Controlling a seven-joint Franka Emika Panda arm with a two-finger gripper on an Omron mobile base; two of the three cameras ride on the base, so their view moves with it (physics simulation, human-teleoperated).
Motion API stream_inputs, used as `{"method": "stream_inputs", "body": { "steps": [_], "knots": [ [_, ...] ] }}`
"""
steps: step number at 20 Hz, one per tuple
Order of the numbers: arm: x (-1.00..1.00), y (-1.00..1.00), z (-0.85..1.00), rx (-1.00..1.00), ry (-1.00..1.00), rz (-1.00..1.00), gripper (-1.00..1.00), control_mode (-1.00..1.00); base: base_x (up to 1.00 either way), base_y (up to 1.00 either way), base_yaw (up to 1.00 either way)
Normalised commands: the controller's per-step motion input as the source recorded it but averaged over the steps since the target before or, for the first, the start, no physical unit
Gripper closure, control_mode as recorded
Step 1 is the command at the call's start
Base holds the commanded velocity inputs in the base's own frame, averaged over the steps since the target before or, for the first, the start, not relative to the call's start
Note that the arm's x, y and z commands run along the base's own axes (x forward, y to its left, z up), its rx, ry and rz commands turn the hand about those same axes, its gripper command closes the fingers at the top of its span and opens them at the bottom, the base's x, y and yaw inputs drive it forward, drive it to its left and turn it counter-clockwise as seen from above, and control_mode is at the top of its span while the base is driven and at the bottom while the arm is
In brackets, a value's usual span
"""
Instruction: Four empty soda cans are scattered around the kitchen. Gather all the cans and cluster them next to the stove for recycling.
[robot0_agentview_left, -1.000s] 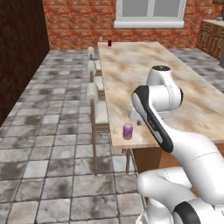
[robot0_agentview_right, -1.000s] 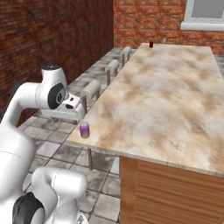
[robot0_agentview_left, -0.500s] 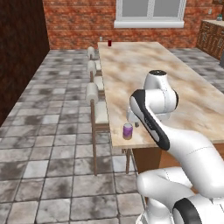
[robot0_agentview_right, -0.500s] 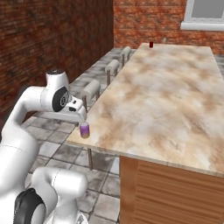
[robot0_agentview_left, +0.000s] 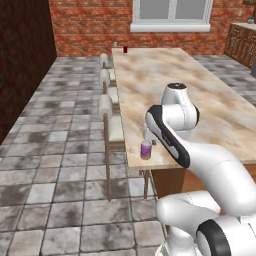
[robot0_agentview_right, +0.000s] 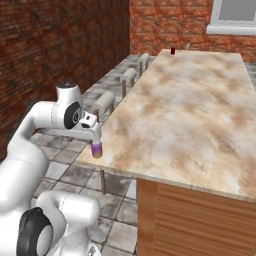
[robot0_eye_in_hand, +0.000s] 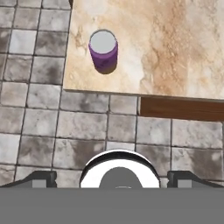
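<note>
1. Claw (robot0_agentview_right: 95, 134) is seen spread wide, nothing pinched; it hangs just short of the purple can (robot0_agentview_right: 96, 149) at the near corner of the counter (robot0_agentview_right: 190, 110).
2. Purple can is stood upright, long axis vertical, silver top up, close to both the near edge and the stool-side edge of the counter (robot0_eye_in_hand: 175, 52).
3. From the hand camera the can (robot0_eye_in_hand: 103, 50) is found ahead of the tips and slightly left of centre, with tile floor (robot0_eye_in_hand: 52, 131) below the fingers; a forward shift toward the can, then a drop, is judged necessary before closing.
4. From the left camera the can (robot0_agentview_left: 146, 149) is noted just beside the wrist, not touched.
5. Red can (robot0_agentview_left: 125, 49) is stood at the far end of the counter, well apart.
6. No brand, label or writing can be read on either can.
</note>
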Motion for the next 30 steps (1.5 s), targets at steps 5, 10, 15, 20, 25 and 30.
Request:
{"method": "stream_inputs", "body": {
  "steps": [5,10,15,20,25,30],
  "knots": [
    [0.23,0.04,-0.09,0.0,0.0,0.0,-1.0,-1.0,0.0,0.0,0.0],
    [0.23,0.04,-0.12,0.0,0.0,0.0,-1.0,-1.0,0.0,0.0,0.0],
    [0.22,0.02,-0.13,0.0,0.0,0.0,-1.0,-1.0,0.0,0.0,0.0],
    [0.19,0.01,-0.16,0.0,0.0,0.0,-1.0,-1.0,0.0,0.0,0.0],
    [0.17,0.01,-0.16,0.0,0.0,0.0,-1.0,-1.0,0.0,0.0,0.0],
    [0.18,0.03,-0.16,0.0,0.0,0.0,-1.0,-1.0,0.0,0.0,0.0]
  ]
}}
